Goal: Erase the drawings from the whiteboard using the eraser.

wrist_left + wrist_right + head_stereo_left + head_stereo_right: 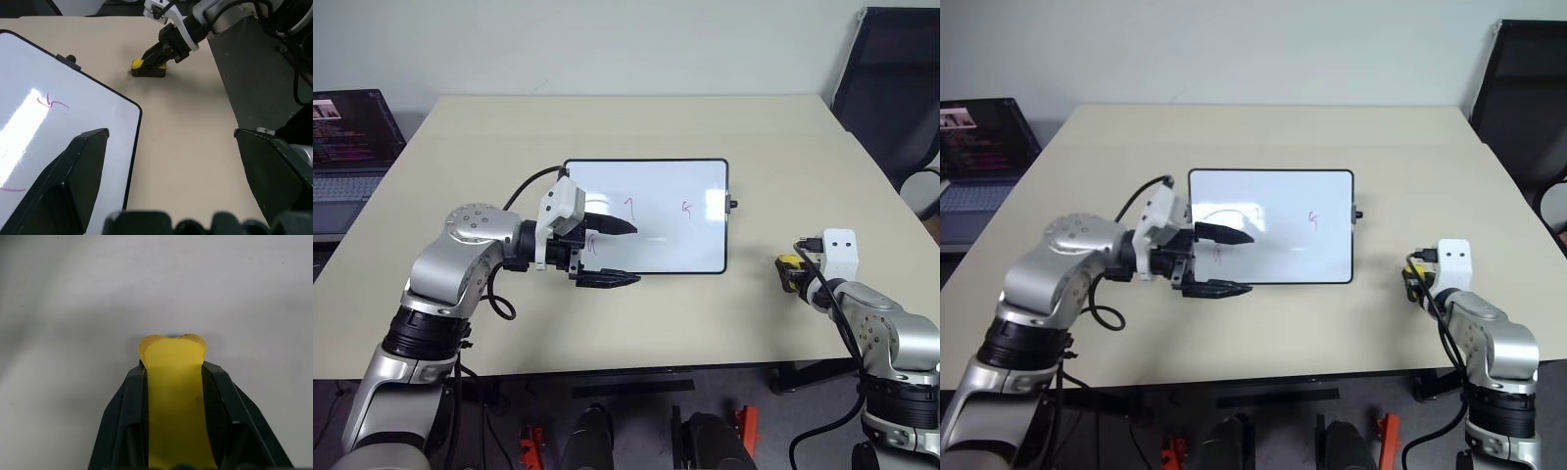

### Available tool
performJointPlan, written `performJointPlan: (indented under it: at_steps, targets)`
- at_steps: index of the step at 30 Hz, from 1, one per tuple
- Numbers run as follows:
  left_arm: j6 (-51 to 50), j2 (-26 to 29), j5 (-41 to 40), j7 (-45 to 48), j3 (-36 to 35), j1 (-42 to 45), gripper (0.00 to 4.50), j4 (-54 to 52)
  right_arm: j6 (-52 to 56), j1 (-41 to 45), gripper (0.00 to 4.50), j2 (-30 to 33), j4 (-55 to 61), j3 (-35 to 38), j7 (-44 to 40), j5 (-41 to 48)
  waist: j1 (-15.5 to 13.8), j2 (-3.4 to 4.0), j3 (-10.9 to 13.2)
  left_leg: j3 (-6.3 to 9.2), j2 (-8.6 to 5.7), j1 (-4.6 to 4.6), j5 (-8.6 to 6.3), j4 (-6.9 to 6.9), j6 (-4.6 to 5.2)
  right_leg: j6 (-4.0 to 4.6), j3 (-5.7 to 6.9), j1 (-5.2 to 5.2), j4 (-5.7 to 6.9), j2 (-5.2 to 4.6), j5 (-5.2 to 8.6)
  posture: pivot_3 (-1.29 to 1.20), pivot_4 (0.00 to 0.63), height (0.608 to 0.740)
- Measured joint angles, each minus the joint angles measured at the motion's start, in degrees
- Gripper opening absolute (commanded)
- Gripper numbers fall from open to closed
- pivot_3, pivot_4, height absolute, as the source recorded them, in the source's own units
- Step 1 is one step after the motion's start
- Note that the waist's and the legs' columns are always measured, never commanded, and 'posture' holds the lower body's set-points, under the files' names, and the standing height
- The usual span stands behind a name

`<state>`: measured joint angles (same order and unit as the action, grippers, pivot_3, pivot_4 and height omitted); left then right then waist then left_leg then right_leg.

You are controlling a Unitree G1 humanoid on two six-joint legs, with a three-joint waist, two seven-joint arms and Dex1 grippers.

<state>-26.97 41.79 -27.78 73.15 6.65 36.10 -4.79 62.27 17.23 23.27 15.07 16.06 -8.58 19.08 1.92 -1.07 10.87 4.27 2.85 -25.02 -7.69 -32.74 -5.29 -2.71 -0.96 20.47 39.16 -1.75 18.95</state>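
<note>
Whiteboard (651, 220), glossy white with a thin black frame, lies mid-table bearing red marker drawings (685, 209). Our left gripper (612, 253) hovers open over its near-left corner. Our right gripper (154, 59) clamps the small yellow eraser (176, 396) on the table; lift squarely, keeping the dark face down.

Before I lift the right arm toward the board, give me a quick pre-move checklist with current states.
1. Right tool shut on the small yellow eraser block: ok.
2. Eraser sits on the beige table, not yet lifted: ok.
3. Glossy white black-framed whiteboard lies flat: ok.
4. Red marker drawings unerased: ok, work remains.
5. Left tool open, one finger over the board's left part, may block wiping: not ok.
6. Grip firmness: cannot tell.
</note>
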Motion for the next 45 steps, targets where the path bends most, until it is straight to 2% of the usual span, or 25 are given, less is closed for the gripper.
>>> performJointPlan:
  at_steps: [5,10,16,20,25,32,39,45]
  targets:
    - [-1.66,0.79,0.6,-3.98,-1.62,-3.63,4.5,-0.47,-0.67,-1.6,1.12,1.36,5.38,-2.33,-1.76,0.05,0.06,0.0,0.0,0.0,0.02,0.0,0.0,0.01,0.0,0.0,0.01,0.02,0.02,0.02,0.0,0.0,0.15,0.74]
    - [-5.25,1.15,0.53,-9.96,-4.87,-8.33,4.5,-4.76,0.71,-2.08,1.12,1.06,16.63,-7.54,-5.42,3.42,0.1,0.0,0.0,0.0,0.06,0.02,0.0,-0.02,0.0,-0.04,0.01,0.02,0.08,0.02,0.03,0.0,0.15,0.74]
    - [-7.19,1.14,0.53,-14.32,-6.91,-9.3,4.5,-6.62,3.15,11.16,1.12,1.39,20.07,-16.73,-7.54,4.96,-0.01,0.01,0.01,0.02,0.06,0.14,0.05,-0.14,0.04,-0.08,0.01,0.03,0.34,0.02,0.03,0.0,0.15,0.74]
    - [-7.6,1.15,0.62,-15.02,-6.95,-8.42,4.5,-5.99,-1.21,20.21,1.12,0.6,13.03,-26.04,-7.64,0.13,-0.01,0.0,0.01,0.01,0.07,0.14,0.06,-0.13,0.05,-0.07,0.0,0.04,0.35,0.04,0.04,0.0,0.15,0.74]
    - [-7.64,1.24,0.6,-14.51,-6.78,-6.87,4.5,-5.13,-11.85,27.26,1.12,1.13,-2.98,-35.37,-8.66,-9.63,-0.19,0.0,0.01,-0.03,0.05,0.06,0.06,-0.1,0.05,0.04,-0.01,0.09,0.28,0.03,-0.03,0.0,0.15,0.74]
    - [-7.92,1.75,0.39,-11.06,-5.86,-6.83,4.5,-5.21,-22.49,30.8,1.12,1.52,-15.74,-38.6,-11.82,-18.11,-0.12,0.0,0.01,-0.04,0.06,0.06,0.05,-0.04,0.04,0.18,-0.01,0.13,0.31,0.03,-0.09,0.0,0.15,0.74]
    - [-7.95,1.86,0.0,-11.25,-5.98,-8.24,4.5,-5.9,-26.47,27.19,1.12,6.81,-14.74,-39.92,-19.69,-22.0,-0.15,-0.03,-0.01,-0.02,0.07,0.18,0.06,-0.12,0.04,0.02,0.01,0.02,0.42,0.03,0.0,0.0,0.15,0.74]
    - [-7.96,1.86,-0.08,-11.29,-5.99,-8.32,4.5,-6.11,-25.97,25.81,1.12,6.75,-13.85,-39.94,-23.19,-23.45,-0.09,-0.05,-0.02,-0.01,0.07,0.28,0.2,-0.2,0.2,-0.01,-0.02,0.05,0.71,0.03,-0.03,0.0,0.15,0.74]
